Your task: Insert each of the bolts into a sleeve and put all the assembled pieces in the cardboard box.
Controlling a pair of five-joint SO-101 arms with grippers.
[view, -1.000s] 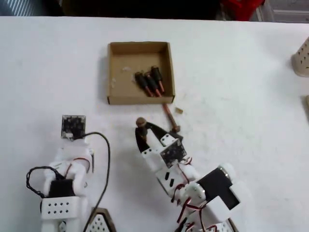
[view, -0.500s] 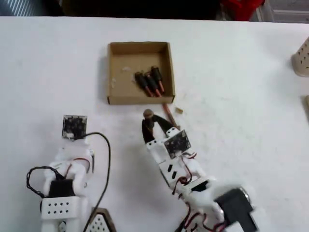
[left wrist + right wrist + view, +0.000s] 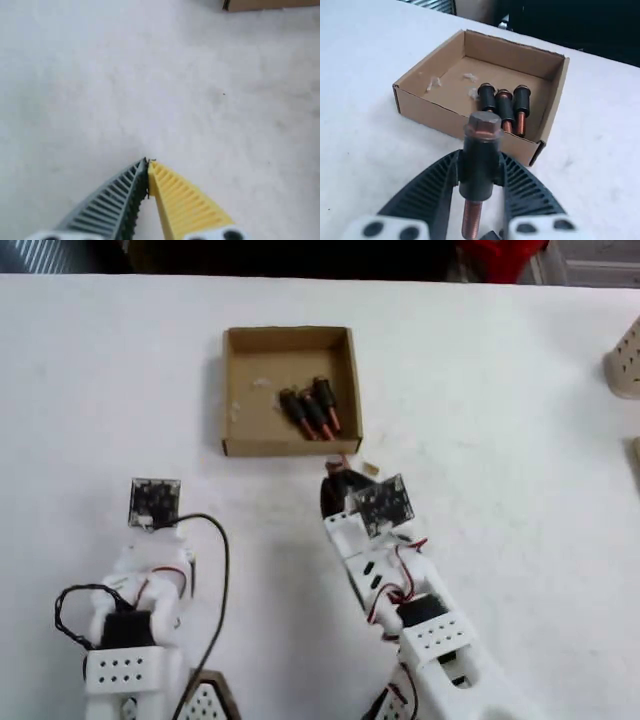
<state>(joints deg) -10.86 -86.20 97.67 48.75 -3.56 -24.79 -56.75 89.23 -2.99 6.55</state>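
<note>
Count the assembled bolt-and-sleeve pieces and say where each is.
4. Three boxed pieces lie together in the cardboard box; the fourth piece is clamped in the right gripper. The arm may hide others.

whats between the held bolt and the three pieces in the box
A strip of bare table, then the near wall of the cardboard box; the right wrist view shows it.

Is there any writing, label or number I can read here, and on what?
None can be read. The cardboard box is plain, the held bolt shows no readable marks, and the two small black boards carry specks too small to read.
</note>
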